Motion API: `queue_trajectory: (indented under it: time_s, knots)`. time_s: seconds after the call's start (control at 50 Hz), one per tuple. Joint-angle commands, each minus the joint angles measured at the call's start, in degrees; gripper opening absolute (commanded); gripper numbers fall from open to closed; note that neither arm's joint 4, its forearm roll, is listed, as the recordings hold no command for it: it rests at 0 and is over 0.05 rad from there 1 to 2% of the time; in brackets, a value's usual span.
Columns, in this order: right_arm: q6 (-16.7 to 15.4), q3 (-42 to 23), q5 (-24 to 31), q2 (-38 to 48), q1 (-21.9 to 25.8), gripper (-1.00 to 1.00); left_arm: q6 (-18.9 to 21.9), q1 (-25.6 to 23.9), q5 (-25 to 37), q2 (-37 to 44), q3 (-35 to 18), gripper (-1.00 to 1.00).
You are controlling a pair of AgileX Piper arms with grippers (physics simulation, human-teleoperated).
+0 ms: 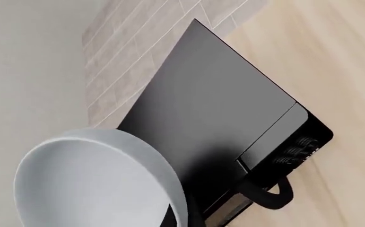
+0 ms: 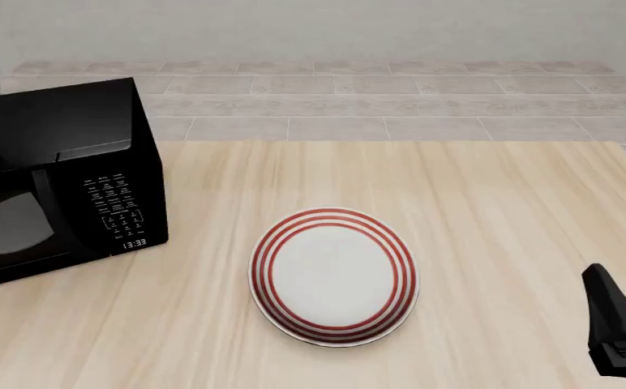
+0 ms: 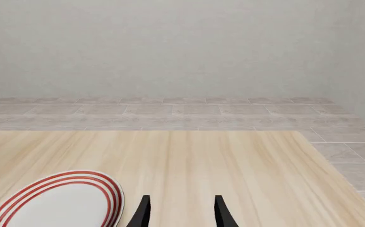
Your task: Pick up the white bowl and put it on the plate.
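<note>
While left claw grips glossy white bowl [image 1: 88, 179] | right claw [image 3: 179, 213] wide

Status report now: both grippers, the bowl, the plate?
Right gripper open, idle. Left gripper partly seen; white bowl aloft over microwave. Plate bare, nothing blocking.

Glossy white bowl [image 1: 94, 182]; wood-grain table [image 2: 486, 211]; microwave [image 2: 64, 178] seemingly matt black.
</note>
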Motion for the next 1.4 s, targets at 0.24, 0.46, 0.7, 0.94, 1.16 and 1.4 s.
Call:
queue_trajectory:
  time_s: [0.24, 0.46, 0.7, 0.94, 1.16, 1.4]
  knots:
    - [-0.13, 0.04, 0.23, -0.25, -0.12, 1.0, -3.38, -6.53, 9.87, -10.47, -1.12, -1.0]
    - [-0.13, 0.04, 0.23, -0.24, -0.14, 1.0, -5.04, -14.17, 10.21, -13.84, 1.3, -1.0]
    - [-0.12, 0.04, 0.23, -0.24, -0.12, 1.0, -5.5, -19.81, 10.96, -15.12, 0.77, -1.0]
    - [-0.13, 0.04, 0.23, -0.25, -0.12, 1.0, -3.46, -27.99, 11.99, -19.13, 2.93, -1.0]
    - [-0.12, 0.04, 0.23, -0.25, -0.14, 1.0, -6.66, -36.08, 13.22, -18.97, 1.24, -1.0]
    - [-0.11, 0.04, 0.23, -0.24, -0.13, 1.0, -8.35, -42.06, 11.19, -16.07, -0.41, -1.0]
